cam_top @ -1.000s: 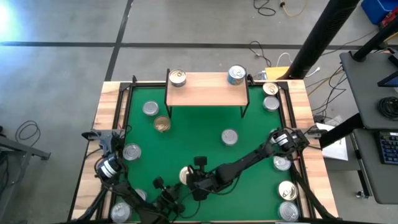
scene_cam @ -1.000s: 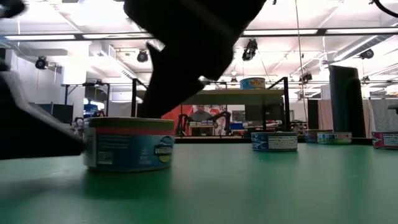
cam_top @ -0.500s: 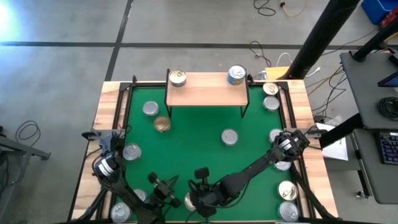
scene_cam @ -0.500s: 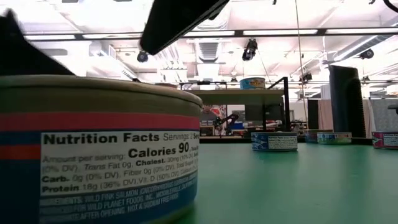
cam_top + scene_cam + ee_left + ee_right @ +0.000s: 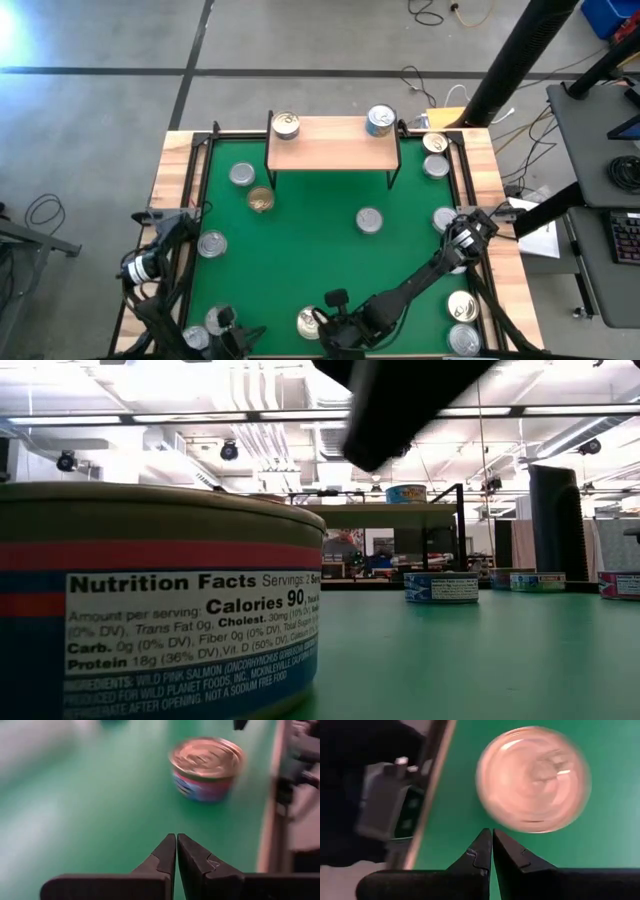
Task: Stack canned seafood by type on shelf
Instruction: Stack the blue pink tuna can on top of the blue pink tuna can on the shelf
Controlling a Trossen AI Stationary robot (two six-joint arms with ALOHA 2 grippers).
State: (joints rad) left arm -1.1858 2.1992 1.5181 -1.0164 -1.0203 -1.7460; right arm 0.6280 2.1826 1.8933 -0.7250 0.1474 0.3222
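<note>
green mat | shelf long axis left-right | tins upright

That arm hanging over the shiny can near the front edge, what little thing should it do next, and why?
Probably open its fingers first. The right hand hovers by the can at the table's front edge with its fingers pressed shut and holding nothing, so it cannot grip. The shelf carries only two cans, so this one likely needs lifting there.

Large blue-and-red labelled tin cut off at 9 and 6 o'clock edges, low view. Round gold-topped tin blurred, right wrist view.
</note>
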